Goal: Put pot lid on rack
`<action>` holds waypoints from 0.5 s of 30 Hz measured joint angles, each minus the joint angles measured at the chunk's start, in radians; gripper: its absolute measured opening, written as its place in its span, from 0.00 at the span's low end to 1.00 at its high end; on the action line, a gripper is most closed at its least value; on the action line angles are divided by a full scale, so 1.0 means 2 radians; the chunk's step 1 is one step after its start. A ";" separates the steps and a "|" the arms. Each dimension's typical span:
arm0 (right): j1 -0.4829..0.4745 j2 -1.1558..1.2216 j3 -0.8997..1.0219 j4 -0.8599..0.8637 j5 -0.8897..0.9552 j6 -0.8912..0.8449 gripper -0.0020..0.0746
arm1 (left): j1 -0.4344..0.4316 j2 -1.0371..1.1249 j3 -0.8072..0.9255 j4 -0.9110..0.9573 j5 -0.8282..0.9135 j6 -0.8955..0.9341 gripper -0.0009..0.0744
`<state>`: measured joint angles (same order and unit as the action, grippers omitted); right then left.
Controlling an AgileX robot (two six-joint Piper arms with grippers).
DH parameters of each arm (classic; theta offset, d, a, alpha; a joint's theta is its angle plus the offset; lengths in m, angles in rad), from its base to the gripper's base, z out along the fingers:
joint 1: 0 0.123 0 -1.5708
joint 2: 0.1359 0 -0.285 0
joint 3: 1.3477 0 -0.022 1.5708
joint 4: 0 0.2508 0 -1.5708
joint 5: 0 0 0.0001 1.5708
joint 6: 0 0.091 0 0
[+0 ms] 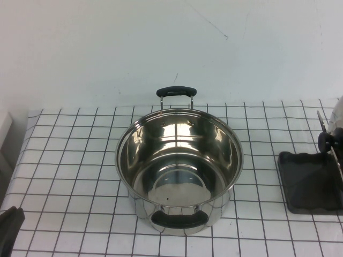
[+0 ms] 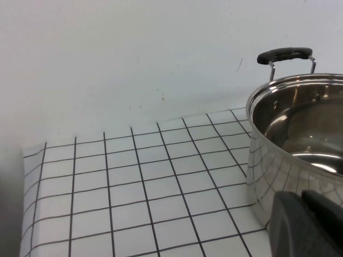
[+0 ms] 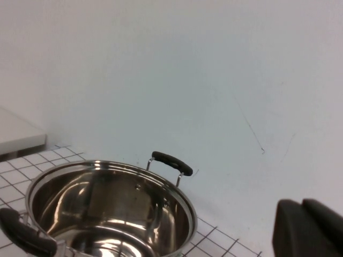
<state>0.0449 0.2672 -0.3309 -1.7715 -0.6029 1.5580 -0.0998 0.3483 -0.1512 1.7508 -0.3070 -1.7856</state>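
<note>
Shiny domed steel pot lid (image 1: pixel 337 115) w/ black knob stands in the black rack (image 1: pixel 311 179) on the table's (image 1: pixel 69 160) right edge. Left pincer (image 1: pixel 10 227) (bottom-left corner) and right pincer (image 3: pixel 308 227): both closed, empty.

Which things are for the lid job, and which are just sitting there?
For the job: lid, standing at the rack by the right edge; left gripper, near-left corner; right gripper, facing the pot from the right.
Just there: pot, in the middle; checked cloth.
</note>
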 joint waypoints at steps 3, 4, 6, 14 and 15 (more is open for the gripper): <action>0.000 0.000 0.000 0.000 -0.014 0.000 0.02 | 0.000 0.000 0.000 0.000 0.000 0.000 0.01; 0.000 0.000 0.000 0.000 -0.016 0.000 0.02 | 0.000 0.000 0.000 0.000 0.000 0.000 0.01; 0.000 0.000 0.002 0.000 -0.009 0.000 0.02 | 0.000 0.000 0.000 0.000 0.000 0.000 0.01; 0.000 0.000 0.017 0.002 0.156 -0.013 0.02 | 0.000 0.000 0.000 0.000 -0.001 -0.003 0.01; 0.000 0.000 0.018 0.002 0.180 -0.024 0.02 | 0.000 0.000 0.000 0.000 -0.001 -0.003 0.01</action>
<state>0.0449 0.2672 -0.2957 -1.7674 -0.2439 1.5097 -0.0998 0.3483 -0.1505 1.7508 -0.3093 -1.7917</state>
